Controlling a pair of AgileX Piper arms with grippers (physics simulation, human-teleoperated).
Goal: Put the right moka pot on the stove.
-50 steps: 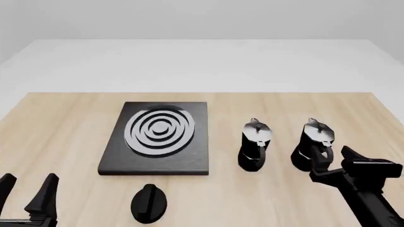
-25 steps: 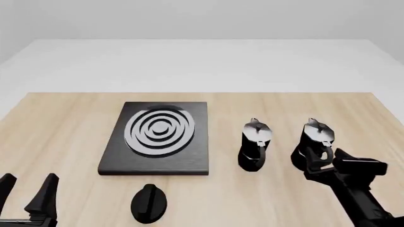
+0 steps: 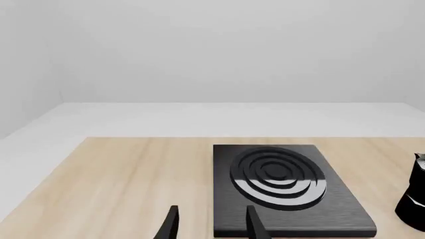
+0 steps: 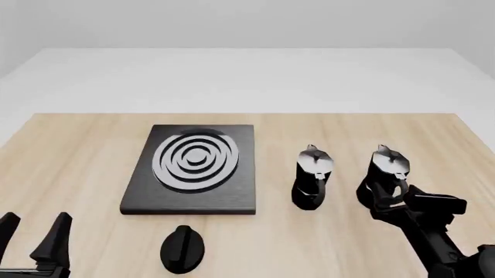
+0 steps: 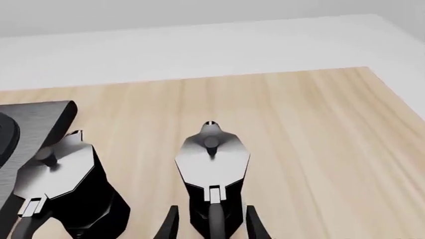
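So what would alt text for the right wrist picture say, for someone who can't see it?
A small black moka pot with a silvery lid stands on a wooden table, its handle between the two open fingers of the right pincer. A second, near-identical pot stands beside it, with a corner of the black stove just beyond.

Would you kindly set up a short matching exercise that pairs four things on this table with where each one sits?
Things:
1. right moka pot
2. other moka pot
3. stove
4. oval knob

Places:
A. on the table's near side, in front of the stove
B. between the fingers of the right tool
C. left of both pots
D. between the stove and the right moka pot

Pairs: 1-B, 2-D, 3-C, 4-A
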